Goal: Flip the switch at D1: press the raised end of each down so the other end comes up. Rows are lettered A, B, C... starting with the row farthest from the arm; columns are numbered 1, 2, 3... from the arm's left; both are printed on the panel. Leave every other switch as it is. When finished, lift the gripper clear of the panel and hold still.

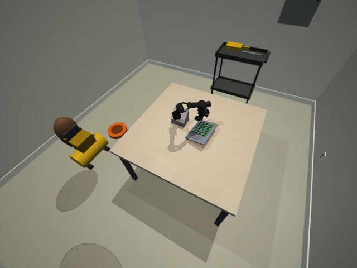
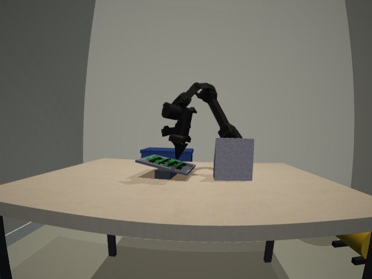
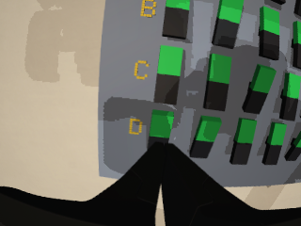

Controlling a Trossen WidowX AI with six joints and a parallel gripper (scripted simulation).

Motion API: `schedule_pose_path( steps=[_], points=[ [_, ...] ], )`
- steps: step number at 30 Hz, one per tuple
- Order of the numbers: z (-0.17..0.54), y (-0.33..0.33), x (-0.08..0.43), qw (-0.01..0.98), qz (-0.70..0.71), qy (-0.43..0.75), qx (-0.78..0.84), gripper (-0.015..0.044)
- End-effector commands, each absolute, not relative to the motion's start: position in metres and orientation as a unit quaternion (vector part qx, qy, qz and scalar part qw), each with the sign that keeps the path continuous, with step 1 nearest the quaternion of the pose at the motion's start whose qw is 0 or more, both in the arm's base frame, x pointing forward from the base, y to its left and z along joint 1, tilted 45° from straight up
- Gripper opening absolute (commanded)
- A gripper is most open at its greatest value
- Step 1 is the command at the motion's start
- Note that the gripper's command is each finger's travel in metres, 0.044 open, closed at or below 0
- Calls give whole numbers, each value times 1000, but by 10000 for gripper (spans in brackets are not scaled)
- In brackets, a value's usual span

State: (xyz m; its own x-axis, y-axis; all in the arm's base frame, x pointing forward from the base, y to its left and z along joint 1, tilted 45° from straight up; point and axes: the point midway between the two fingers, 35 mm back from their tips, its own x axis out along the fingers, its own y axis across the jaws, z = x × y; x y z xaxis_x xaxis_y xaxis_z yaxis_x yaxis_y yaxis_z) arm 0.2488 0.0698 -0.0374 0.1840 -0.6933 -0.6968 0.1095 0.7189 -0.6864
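Observation:
The tilted grey panel (image 1: 196, 139) (image 2: 189, 170) (image 3: 118, 157) carries rows of green-and-black rocker switches. The D1 switch (image 3: 162, 124) is right of the printed D in the wrist view. Its green half shows; its black near half is mostly hidden behind the fingertips, and I cannot tell which end is raised. My gripper (image 2: 178, 157) (image 3: 162, 151) is shut and empty, with its tips at D1's black end, close over the panel's near edge. Contact cannot be made out. Switch C1 (image 3: 169, 61) lies beyond D1, and switch D2 (image 3: 208, 128) lies to its right.
The panel rests on a dark stand (image 2: 163, 174) on the table (image 1: 164, 167) (image 2: 186, 204). The arm's base is on a grey block (image 1: 182, 119) (image 2: 233, 158). A blue box (image 2: 166, 150) shows behind the panel. A black cart (image 1: 235, 86) stands beyond the table.

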Motion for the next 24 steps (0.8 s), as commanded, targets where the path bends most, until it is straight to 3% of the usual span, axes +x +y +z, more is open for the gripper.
schedule_pose_path(
  steps=[1,24],
  points=[
    [-43,64,250,726,-276,575,-258,0],
    [-56,51,255,726,-276,575,-258,0]
  ],
)
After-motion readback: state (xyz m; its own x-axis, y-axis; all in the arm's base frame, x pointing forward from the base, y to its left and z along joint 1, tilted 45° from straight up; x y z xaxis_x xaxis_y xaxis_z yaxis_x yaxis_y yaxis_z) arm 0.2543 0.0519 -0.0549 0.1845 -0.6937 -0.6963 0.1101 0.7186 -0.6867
